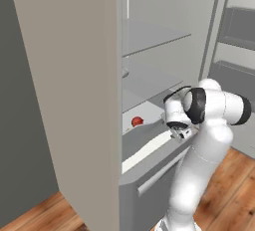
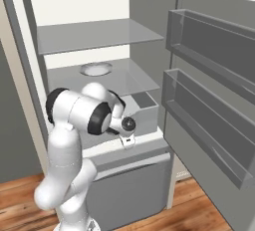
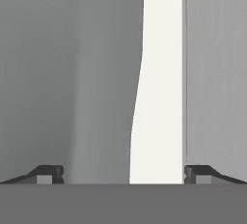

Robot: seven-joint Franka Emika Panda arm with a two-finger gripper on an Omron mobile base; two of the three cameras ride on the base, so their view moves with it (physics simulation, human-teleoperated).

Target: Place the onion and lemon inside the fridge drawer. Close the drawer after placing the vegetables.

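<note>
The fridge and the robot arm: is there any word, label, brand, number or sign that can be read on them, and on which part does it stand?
None: no readable text in any view. The fridge drawer, the door bins and the white arm carry plain surfaces.

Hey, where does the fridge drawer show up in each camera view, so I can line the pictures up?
Left base view: the fridge drawer is at centre, below the shelves, with its pale front edge slanting.
Right base view: lower centre, partly behind the arm.
Hand view: probably the pale upright band, right of centre.
Shared landmark: the open tool, right by that pale edge.
</note>
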